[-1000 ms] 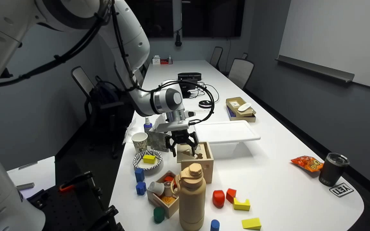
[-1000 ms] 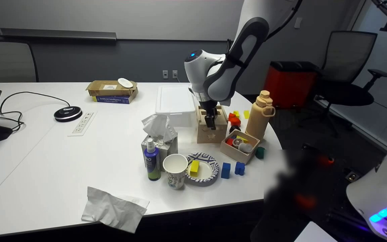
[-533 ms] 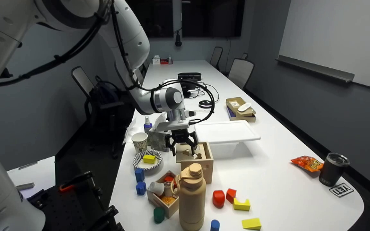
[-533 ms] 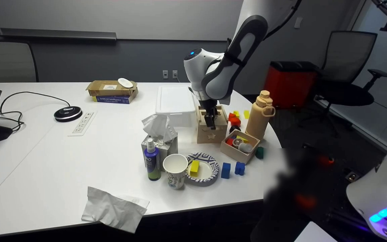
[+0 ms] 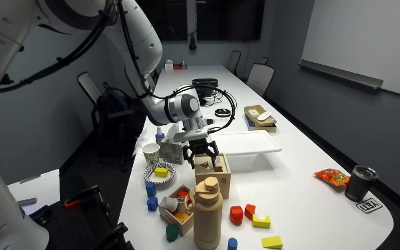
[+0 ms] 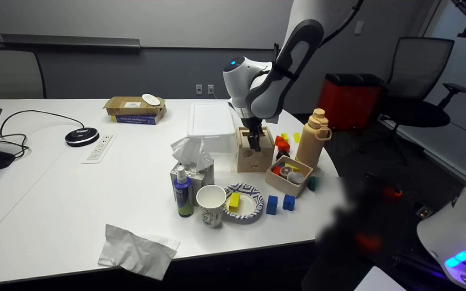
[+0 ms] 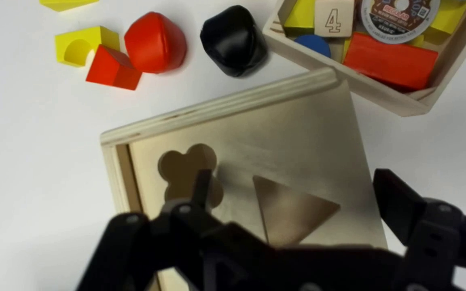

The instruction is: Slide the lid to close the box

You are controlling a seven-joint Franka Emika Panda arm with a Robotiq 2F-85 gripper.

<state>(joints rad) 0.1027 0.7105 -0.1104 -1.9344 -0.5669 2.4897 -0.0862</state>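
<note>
The box (image 5: pixel 224 185) is pale wood with shape cutouts and stands upright on the table. It shows in both exterior views (image 6: pixel 265 161). The lid (image 7: pixel 293 133), a flat pale panel with clover and triangle holes, lies in the box top. A narrow gap shows between its left edge and the box rim (image 7: pixel 126 178) in the wrist view. My gripper (image 7: pixel 293 173) is open, pointing down over the lid. One finger is at the clover hole, the other beside the lid's outer edge. Whether the fingers touch the lid is hard to tell. The gripper's body hides the lid's near part.
A tan bottle (image 5: pixel 207 222) and an open wooden tray of blocks (image 6: pixel 283 188) stand close to the box. A white plastic bin (image 6: pixel 211 119) stands beside it. A tissue box (image 5: pixel 172 152), cup (image 5: pixel 151 154), plate (image 5: pixel 175 173) and loose blocks (image 5: pixel 236 215) lie around.
My gripper and the lid have moved right in an exterior view. The lid stuck out past the box's left side before and now sits about level with it. The box has stayed put.
</note>
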